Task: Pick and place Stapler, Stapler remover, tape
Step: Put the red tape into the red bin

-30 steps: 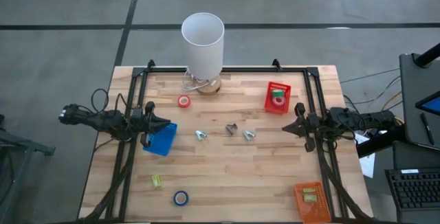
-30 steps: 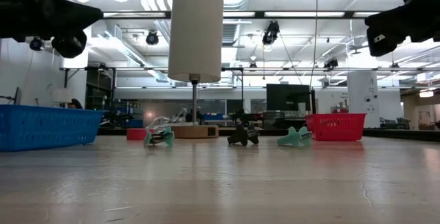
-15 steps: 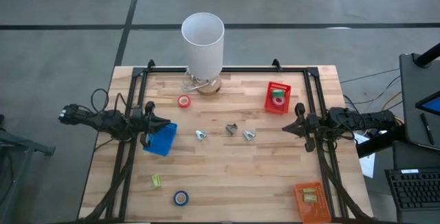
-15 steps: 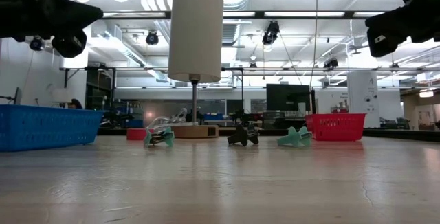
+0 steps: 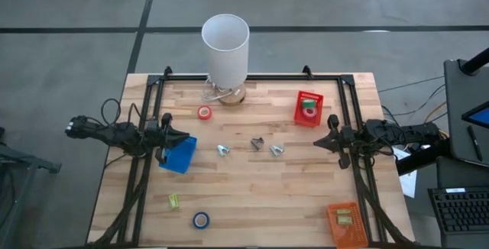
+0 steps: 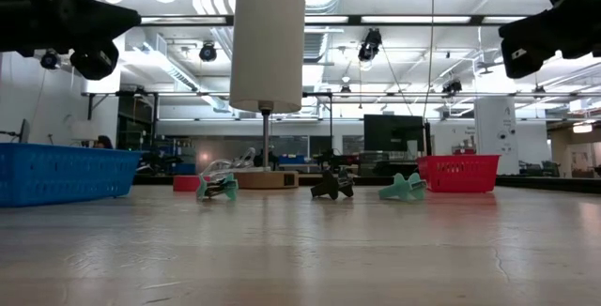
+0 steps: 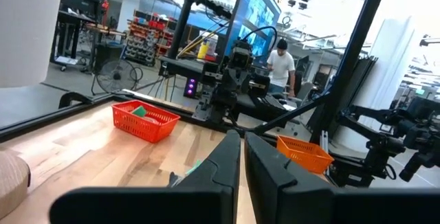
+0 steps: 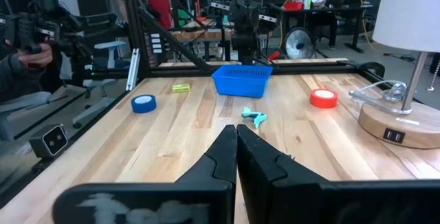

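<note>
- No change is seen against the frames from half a second and a second ago; both arms and every item are found in the same spots.
- Left gripper [image 5: 186, 137] is held at the table's left side, above the edge of the blue bin [image 5: 179, 156]; its fingers [image 7: 221, 162] are seen pressed together, nothing between them.
- Right gripper [image 5: 316, 143] is held at the table's right side, just below the red bin [image 5: 309, 108]; its fingers [image 8: 221, 152] are closed too, nothing gripped.
- Red tape roll [image 5: 204, 112] is laid on the wood near the lamp base [image 5: 227, 94], clear of both grippers.
- Blue tape roll [image 5: 201, 220] is laid near the table's front edge, well apart from both arms.
- A green item and a red tape roll [image 5: 308, 112] are seen inside the red bin.
- Three staple removers [image 5: 222, 150], [image 5: 257, 143], [image 5: 276, 150] are lined up mid-table between the two grippers, touched by neither.
- A small yellow-green item [image 5: 173, 200] is laid front left, beside the blue roll; what it is cannot be told.
- Orange bin [image 5: 343, 224] is set at the front right corner, with a pale boxy item [image 5: 344, 218] inside.
- White lamp shade [image 5: 225, 44] is seen at the table's far edge.
- A person [image 7: 280, 64] is seen in the room beyond the table in the left wrist view.
</note>
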Robot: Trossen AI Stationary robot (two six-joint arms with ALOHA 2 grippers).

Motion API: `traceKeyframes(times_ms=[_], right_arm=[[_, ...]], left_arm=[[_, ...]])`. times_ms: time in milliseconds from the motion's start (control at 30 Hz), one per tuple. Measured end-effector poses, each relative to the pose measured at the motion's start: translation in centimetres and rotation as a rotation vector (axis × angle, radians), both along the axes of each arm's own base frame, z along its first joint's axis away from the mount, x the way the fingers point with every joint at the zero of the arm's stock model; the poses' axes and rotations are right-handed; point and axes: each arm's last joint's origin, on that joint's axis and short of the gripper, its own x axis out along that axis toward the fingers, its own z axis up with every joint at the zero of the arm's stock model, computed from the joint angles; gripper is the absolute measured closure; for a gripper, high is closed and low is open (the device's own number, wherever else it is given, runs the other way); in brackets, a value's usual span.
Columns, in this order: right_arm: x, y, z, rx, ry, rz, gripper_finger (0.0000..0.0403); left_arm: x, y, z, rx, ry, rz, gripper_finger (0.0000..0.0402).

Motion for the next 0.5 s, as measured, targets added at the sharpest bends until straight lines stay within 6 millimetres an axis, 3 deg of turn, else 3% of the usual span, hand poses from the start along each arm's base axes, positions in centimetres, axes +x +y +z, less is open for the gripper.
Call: traceKeyframes(times_ms=[133, 500], right_arm=[[0.03, 0.00, -0.04, -0.001, 0.004, -0.001, 0.0394], [0.03, 0.00, -0.04, -0.001, 0.004, 0.000, 0.0394]], left_arm=[[0.04, -0.01, -0.13, -0.011, 0.013, -0.001, 0.0358], [0.11, 0.04, -0.40, -0.049, 0.038, 0.021, 0.0241]])
